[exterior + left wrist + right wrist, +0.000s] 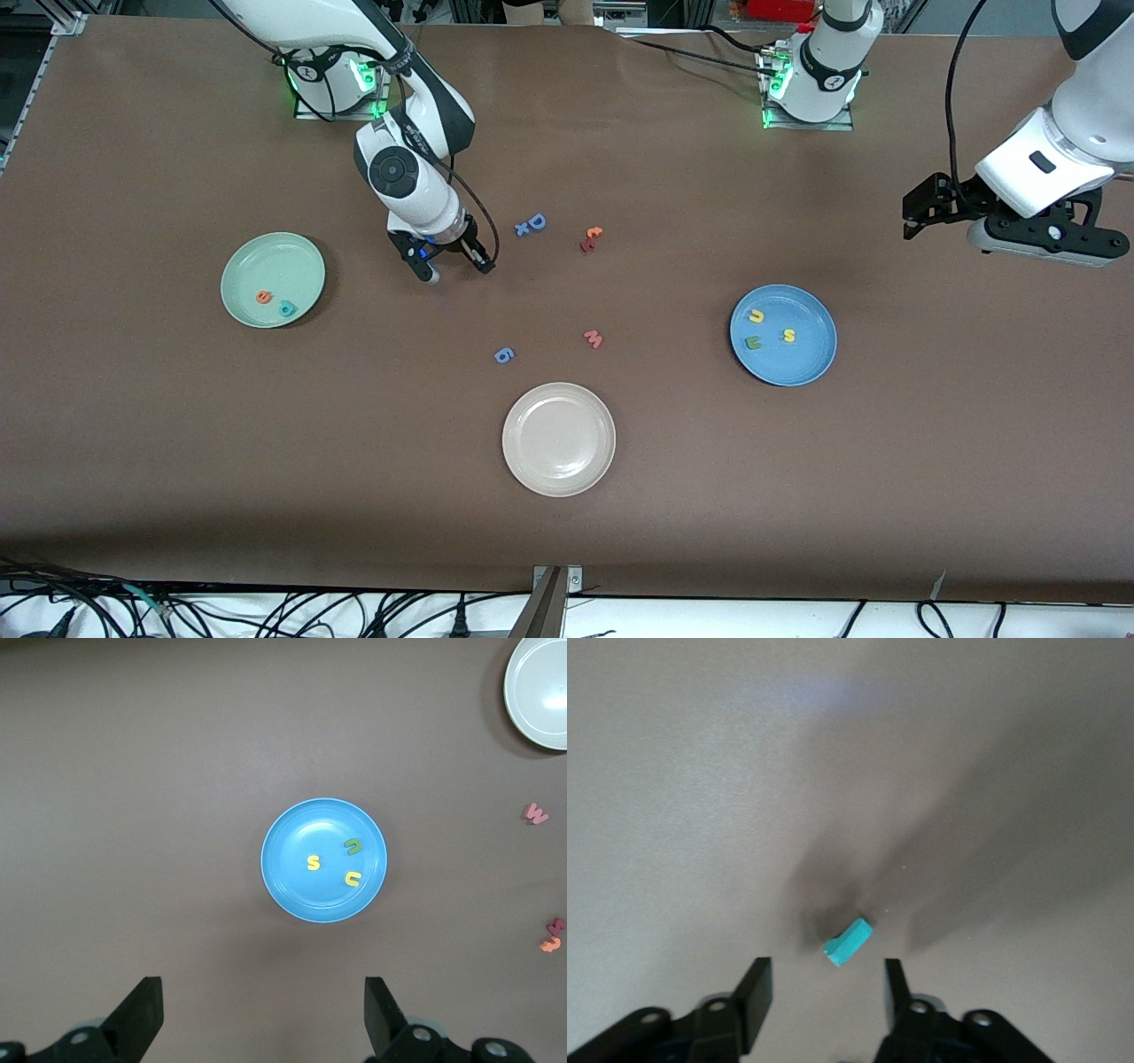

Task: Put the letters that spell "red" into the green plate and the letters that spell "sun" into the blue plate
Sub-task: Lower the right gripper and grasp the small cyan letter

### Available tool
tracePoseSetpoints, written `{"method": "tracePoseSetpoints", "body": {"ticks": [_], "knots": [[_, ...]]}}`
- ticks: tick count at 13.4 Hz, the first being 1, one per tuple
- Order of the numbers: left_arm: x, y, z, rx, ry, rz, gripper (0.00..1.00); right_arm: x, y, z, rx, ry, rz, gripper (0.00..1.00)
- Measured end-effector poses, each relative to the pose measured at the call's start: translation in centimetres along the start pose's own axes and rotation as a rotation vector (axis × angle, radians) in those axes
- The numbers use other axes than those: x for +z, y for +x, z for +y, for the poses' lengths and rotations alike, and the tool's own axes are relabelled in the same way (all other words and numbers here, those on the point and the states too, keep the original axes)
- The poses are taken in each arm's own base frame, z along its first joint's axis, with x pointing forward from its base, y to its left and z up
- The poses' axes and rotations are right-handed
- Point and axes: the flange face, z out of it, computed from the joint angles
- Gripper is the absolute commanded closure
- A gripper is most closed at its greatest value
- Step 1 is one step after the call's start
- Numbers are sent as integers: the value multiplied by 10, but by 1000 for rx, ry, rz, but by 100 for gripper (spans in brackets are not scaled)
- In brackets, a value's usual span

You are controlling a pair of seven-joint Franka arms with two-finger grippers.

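My right gripper (pixel 455 268) is low over the table between the green plate (pixel 266 244) and the blue "D" pair, open. The thin teal "r" (pixel 849 942) lies on the table just ahead of its fingertips (pixel 755 988), touching neither; the front view does not show it. An orange "e" (pixel 263 298) and a teal "d" (pixel 287 308) lie in the green plate. The blue plate (pixel 797 363) holds a yellow "s" (pixel 788 335), a yellow "n" (pixel 757 316) and a green "u" (pixel 753 342). My left gripper (pixel 917 217) waits open, high near the left arm's end of the table.
A cream-white plate (pixel 558 439) sits nearest the front camera. Loose on the table are a blue "D" with "x" (pixel 532 224), a red-orange letter pair (pixel 591 238), a pink "w" (pixel 593 338) and a blue "6" (pixel 503 355).
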Motion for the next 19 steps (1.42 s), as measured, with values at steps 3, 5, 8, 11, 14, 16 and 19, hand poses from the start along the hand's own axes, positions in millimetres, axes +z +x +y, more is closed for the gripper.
{"method": "tracePoseSetpoints", "body": {"ticks": [3,5,8,11,14,16,19], "knots": [[0,1,2,4,0,0,0,4,2,3,11,0,1,46],[1,1,2,5,-1,-2,0,8,3,3,15,0,0,45],[2,1,4,9,-1,-2,0,14,4,4,18,1,-3,45],[2,2,5,10,-1,-3,0,19,5,5,20,7,-4,51],[2,2,8,15,-1,-3,0,24,2,6,16,7,-6,72],[2,2,9,17,-1,-3,0,23,1,6,14,11,-5,87],[2,2,9,17,-1,-4,0,23,1,6,14,12,-5,100]]}}
